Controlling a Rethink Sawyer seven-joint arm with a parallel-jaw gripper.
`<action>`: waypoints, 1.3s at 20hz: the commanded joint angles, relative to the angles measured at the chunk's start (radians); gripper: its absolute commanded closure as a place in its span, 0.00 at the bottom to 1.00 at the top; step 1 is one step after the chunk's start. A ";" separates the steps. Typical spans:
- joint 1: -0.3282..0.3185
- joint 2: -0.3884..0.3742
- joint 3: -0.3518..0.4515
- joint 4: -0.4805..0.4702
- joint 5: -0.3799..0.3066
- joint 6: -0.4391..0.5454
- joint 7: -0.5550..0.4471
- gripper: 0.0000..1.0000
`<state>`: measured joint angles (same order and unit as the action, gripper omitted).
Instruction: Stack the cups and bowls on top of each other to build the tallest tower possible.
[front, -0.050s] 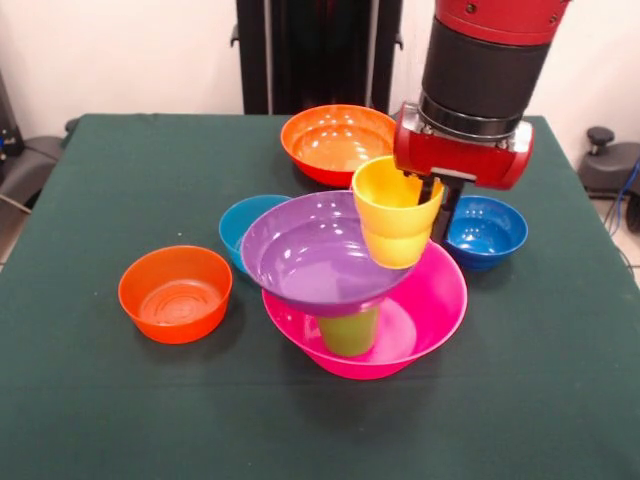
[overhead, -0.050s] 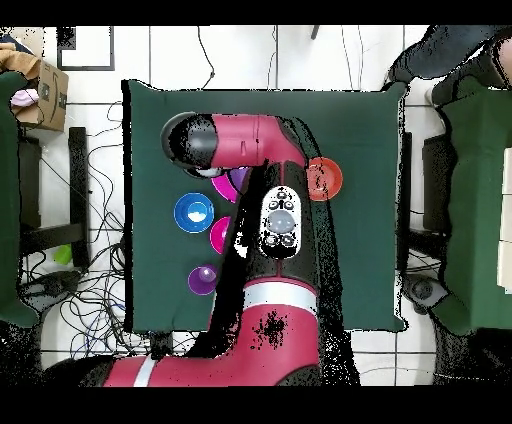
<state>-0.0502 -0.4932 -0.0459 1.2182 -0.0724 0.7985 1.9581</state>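
Yellow cup (front, -0.050s: 396, 210), glossy plastic, hangs tilted at gripper (front, -0.050s: 437, 195).

White wall (front, -0.050s: 120, 50), green-clothed table (front, -0.050s: 120, 400)

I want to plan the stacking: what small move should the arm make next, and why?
Probably shift the yellow cup sideways over the middle of the purple bowl before lowering. The gripper holds the cup at the bowl's rim, off-centre, and that bowl balances on the green cup inside the pink bowl.
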 joint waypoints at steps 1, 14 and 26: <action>0.035 0.045 0.010 -0.028 0.027 0.008 0.214 1.00; 0.031 0.013 -0.013 0.032 0.051 -0.017 0.163 1.00; -0.099 -0.115 0.017 0.180 0.014 -0.037 -0.033 1.00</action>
<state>-0.1010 -0.5576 -0.0980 1.2798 -0.0318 0.7987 1.9702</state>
